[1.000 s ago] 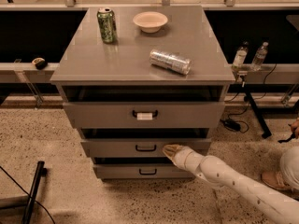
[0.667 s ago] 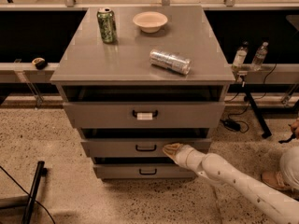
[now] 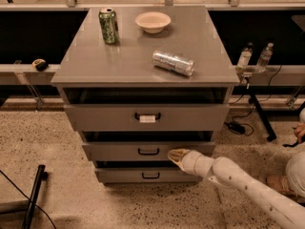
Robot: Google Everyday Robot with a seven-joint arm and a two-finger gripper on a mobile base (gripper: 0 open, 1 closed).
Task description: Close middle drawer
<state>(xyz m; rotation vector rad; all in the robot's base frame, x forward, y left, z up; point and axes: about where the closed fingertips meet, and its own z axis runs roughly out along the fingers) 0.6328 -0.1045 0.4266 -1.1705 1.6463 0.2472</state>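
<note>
Not pushing yet, from what I could see: the claw (image 3: 175, 155) was sitting right up against the front of the middle drawer (image 3: 119, 150), just at 3 o'clock from its little black handle (image 3: 148, 151), with the arm coming in from about 4 o'clock. Couldn't tell if the claw was wide or narrow, since it read as one pale tip pressed on the panel, and it wasn't holding anything as far as I could see. The drawer was in the grey cabinet, second of three, under the top drawer (image 3: 190, 117) with the white label and above the bottom drawer (image 3: 124, 175). It stuck out a bit, with a dark gap showing above it, so I'd call the job not yet done. Next move, I reckon, needed a straight shove toward 12 o'clock, kept square because the contact was off-centre and the drawer might skew. Up on the counter (image 3: 95, 61) sat a green can (image 3: 108, 26), a bowl (image 3: 152, 21) and a silver can (image 3: 173, 62) lying on its side.
</note>
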